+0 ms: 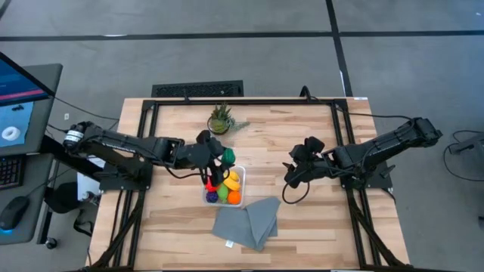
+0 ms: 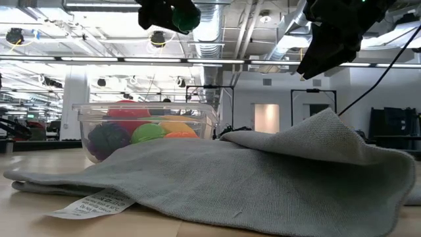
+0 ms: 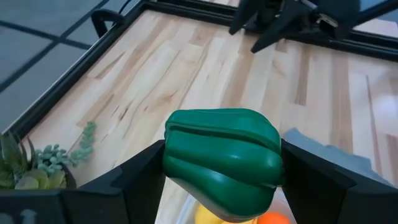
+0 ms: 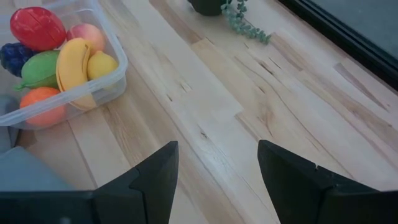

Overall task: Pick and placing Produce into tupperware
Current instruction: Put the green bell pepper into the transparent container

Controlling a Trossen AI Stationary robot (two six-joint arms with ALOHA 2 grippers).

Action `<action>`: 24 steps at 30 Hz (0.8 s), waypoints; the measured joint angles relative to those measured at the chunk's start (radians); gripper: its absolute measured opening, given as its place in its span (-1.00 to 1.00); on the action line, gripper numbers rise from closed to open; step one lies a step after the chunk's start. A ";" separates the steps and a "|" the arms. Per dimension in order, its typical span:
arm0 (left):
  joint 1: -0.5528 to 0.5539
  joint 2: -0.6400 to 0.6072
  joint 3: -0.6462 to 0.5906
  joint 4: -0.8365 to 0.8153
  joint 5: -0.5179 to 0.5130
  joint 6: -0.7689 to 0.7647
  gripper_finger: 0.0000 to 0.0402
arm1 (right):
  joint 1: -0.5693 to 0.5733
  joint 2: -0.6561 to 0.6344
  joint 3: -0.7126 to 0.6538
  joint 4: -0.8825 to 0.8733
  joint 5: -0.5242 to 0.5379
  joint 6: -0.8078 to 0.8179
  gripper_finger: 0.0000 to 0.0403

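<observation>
Your left gripper (image 1: pixel 224 156) hangs over the far edge of the tupperware (image 1: pixel 240 183), up off the table, and its two dark fingers (image 3: pixel 134 177) are clamped on a dark green ribbed pepper (image 3: pixel 222 160); from the low camera that green piece sits high above the container's rim, gripped against the ceiling lights. Below it, the clear square tupperware stands on the wooden table (image 1: pixel 302 227), just beside the folded grey cloth (image 1: pixel 246 221), whose near corner lies against the container's side. Inside you have a red fruit (image 4: pixel 37 28), a peach-pink one (image 4: pixel 88 35), a yellow banana (image 4: pixel 73 70) lying across a lemon (image 4: pixel 102 63), a lime green piece (image 4: pixel 37 68), a dark purple one (image 4: pixel 12 56) and an orange (image 4: pixel 40 106), all packed close together. Your right gripper (image 1: pixel 290 175) waits well apart from the container, over bare wood on the right half of the table, and its fingers (image 4: pixel 155 180) stand parted with nothing between them, only plank showing in the gap. The spiky green potted plant (image 1: pixel 220 119) stands at the far side of the table, apart from everything. A white tag (image 2: pixel 92 204) is sewn on the cloth's near edge with small print that is too fine to read. On the left, off the table, a monitor (image 1: pixel 19 106) glows blue, but no text on it can be made out.
</observation>
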 joint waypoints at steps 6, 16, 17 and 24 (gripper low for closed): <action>-0.025 -0.006 0.000 -0.011 -0.004 0.051 0.29 | -0.001 0.000 0.000 0.000 0.000 0.009 0.22; -0.033 0.012 -0.046 -0.038 0.053 0.078 0.29 | -0.001 0.000 0.000 0.026 0.000 0.010 0.22; -0.032 0.022 -0.050 -0.038 0.066 0.078 0.29 | -0.001 0.000 0.000 0.031 0.000 0.010 0.22; -0.033 0.100 -0.056 -0.015 0.139 0.088 0.29 | -0.001 0.000 0.000 0.055 0.000 0.010 0.22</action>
